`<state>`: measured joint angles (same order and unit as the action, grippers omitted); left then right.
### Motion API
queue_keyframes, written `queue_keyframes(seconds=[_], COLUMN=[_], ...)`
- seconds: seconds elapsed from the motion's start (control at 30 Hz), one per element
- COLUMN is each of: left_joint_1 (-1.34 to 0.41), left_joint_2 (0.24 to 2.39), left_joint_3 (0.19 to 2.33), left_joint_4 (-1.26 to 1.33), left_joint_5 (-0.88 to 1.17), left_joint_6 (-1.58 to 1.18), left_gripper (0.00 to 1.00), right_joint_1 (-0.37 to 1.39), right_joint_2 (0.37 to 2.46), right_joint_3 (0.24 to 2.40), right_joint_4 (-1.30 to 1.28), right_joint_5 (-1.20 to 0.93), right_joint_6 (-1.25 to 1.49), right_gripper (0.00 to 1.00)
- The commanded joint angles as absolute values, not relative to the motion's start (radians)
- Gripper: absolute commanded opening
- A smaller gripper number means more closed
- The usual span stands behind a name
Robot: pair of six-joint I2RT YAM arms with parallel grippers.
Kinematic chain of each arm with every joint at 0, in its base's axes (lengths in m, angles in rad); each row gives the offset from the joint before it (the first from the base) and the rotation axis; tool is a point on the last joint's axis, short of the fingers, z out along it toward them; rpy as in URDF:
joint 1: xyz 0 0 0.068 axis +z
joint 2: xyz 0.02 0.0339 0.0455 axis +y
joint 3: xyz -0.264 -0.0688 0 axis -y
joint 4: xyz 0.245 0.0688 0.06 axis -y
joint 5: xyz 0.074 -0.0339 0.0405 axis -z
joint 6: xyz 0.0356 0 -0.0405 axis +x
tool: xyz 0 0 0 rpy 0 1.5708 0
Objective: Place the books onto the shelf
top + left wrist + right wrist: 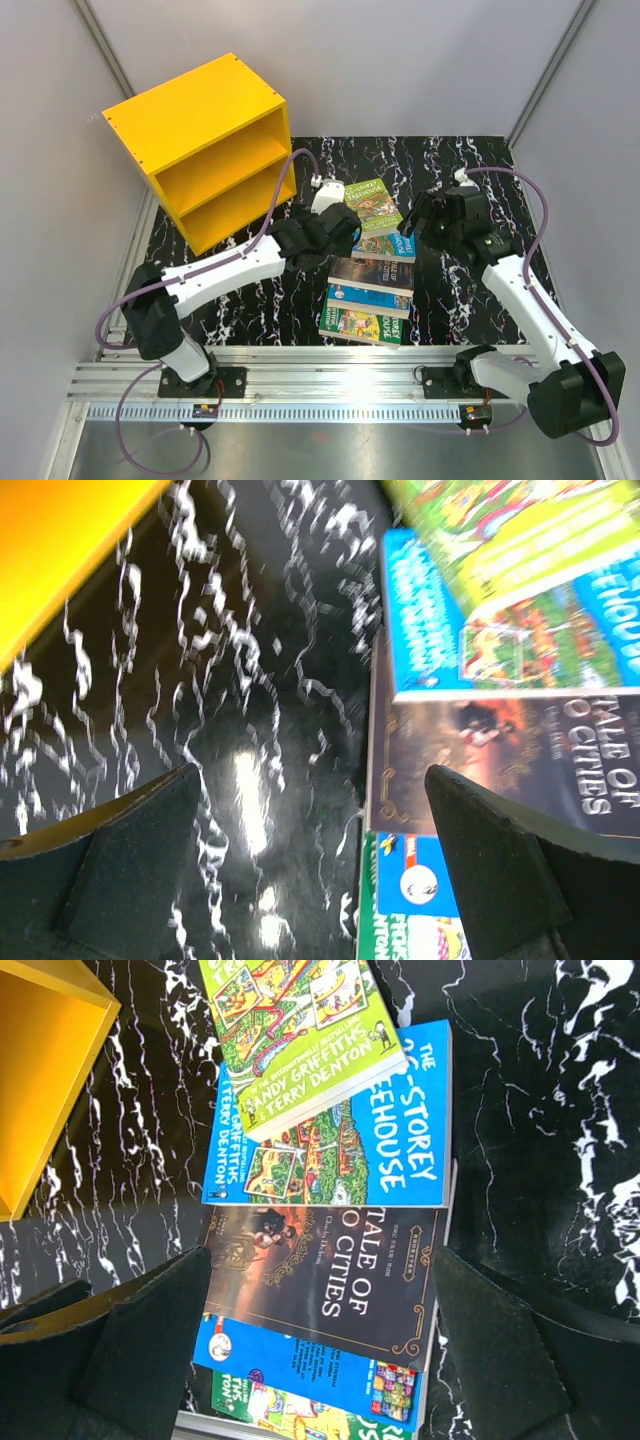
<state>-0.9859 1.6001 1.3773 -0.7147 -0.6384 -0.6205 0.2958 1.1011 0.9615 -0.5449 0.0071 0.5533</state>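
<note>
— Entry one: the books point(370, 265), location?
— About five thin paperbacks with glossy covers, fanned in one overlapping pile mid-table. None is on the shelf point(200, 120) yet. The green book point(300, 1030) is on top at the far end, the blue book point(400, 1150) under it, then the dark book point(330, 1280) with gilt lettering.
— Entry two: the shelf?
— Bright yellow and boxy, with smooth panels, one middle board and an open front. It stands in the far left corner, well apart from the pile, on the left arm's side.
— Grippers?
— The left gripper point(312, 780) has its fingers spread wide and holds nothing. It is over the bare table point(250, 730), and the pile lies off towards its right finger. The right gripper point(322, 1260) is also spread and empty, off to the right of the pile and tilted towards the dark book. In its camera view that book lies between its fingers, long axis running finger to finger.
— Nearer arm?
— The right, by my reckoning, since it is aimed at the pile. The table is black, white-veined and shiny, so flat covers will probably slide on it.
</note>
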Motion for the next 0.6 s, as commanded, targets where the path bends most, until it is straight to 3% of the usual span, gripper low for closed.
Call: queue_keyframes(seconds=[0.0,0.2,0.37,0.47,0.57], left_joint_1=[-0.997,-0.985,-0.764,-0.69,-0.689], left_joint_2=[1.54,1.519,1.474,1.511,1.606], left_joint_3=[1.408,1.352,1.212,1.219,1.282], left_joint_4=[-0.569,-0.367,-0.191,-0.163,-0.182], left_joint_5=[-0.641,-0.695,-0.159,-0.022,-0.015], left_joint_6=[-0.508,-0.376,-0.472,-0.489,-0.457], left_gripper=[0.99,0.99,0.99,0.99,0.99], right_joint_1=[0.304,0.299,0.223,0.163,0.109], right_joint_2=[1.077,1.1,1.284,1.31,1.405], right_joint_3=[1.014,0.995,1.114,1.091,1.111], right_joint_4=[-0.519,-0.445,-0.545,-0.465,-0.437], right_joint_5=[0.034,0.101,-0.201,-0.232,-0.282], right_joint_6=[0.506,0.462,0.416,0.449,0.462], right_gripper=[1.0,0.99,1.0,1.0,1.0])
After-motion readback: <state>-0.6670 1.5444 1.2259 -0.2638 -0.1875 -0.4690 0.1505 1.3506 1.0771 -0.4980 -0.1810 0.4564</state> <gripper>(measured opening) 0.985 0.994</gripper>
